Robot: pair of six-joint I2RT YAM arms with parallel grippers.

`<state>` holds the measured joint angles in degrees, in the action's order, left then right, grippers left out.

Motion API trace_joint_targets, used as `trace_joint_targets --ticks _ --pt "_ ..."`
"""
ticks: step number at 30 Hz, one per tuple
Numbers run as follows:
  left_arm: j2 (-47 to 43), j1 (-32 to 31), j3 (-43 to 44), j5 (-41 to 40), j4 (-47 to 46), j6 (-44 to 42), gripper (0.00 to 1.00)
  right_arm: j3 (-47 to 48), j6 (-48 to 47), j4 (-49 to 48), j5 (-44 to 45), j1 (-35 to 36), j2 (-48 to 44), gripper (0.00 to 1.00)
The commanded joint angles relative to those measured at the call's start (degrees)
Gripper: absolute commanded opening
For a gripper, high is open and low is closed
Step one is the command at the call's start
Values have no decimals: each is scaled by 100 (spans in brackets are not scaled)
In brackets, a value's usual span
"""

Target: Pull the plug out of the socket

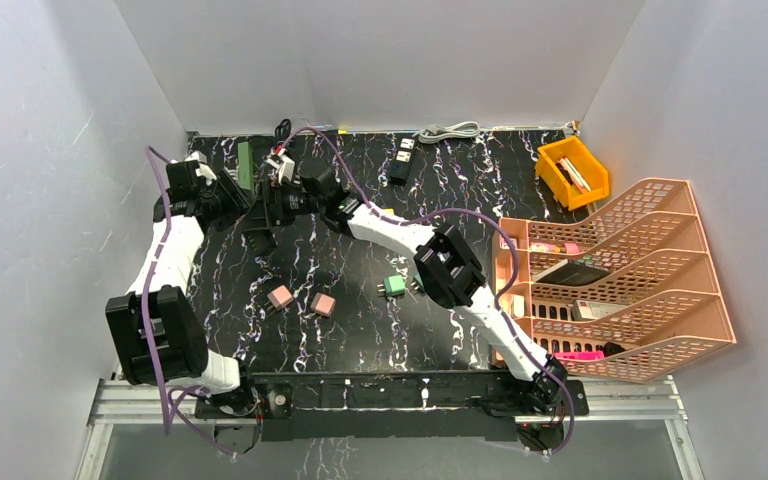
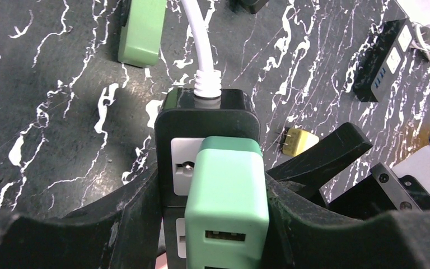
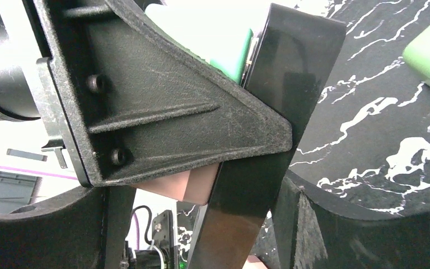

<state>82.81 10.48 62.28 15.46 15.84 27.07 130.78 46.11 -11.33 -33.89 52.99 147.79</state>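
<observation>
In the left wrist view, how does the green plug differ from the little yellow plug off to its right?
The green plug is seated in the black power strip, prongs hidden; the yellow plug lies loose on the table, prongs bare. The green plug shows a USB port; the yellow plug shows none here. The green plug looks bigger, though nearer the camera. Both are blocky adapters.
</observation>
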Motion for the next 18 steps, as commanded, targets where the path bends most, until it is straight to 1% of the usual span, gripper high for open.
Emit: trace_joint_targets --ticks 1,2,3,4,7,10,12,14,18 --pt "-614 -63 150 -246 27 -34 48 -183 560 -965 -317 -47 -154 0" --pt "-664 -55 190 -382 72 -43 66 -215 581 -1015 -348 -56 -169 0" --pt "-705 -53 236 -500 124 -51 86 -254 584 -1056 -377 -71 -195 0" --pt "-753 -42 306 -607 163 -65 97 -298 599 -1108 -400 -77 -211 0" --pt "-878 93 426 -849 208 0 98 -475 713 -1375 -457 -104 -261 0" --pt "-1063 441 423 -622 75 177 98 -518 792 -1463 -540 -142 -247 0" --pt "-1317 743 169 -124 -275 348 98 -534 818 -1520 -576 -193 -250 0" --pt "-1655 994 -329 561 -834 572 98 -590 909 -1630 -601 -284 -253 0" --pt "-2058 1127 -1444 1930 -1798 1095 98 -539 1286 -1900 -693 -590 -141 0"
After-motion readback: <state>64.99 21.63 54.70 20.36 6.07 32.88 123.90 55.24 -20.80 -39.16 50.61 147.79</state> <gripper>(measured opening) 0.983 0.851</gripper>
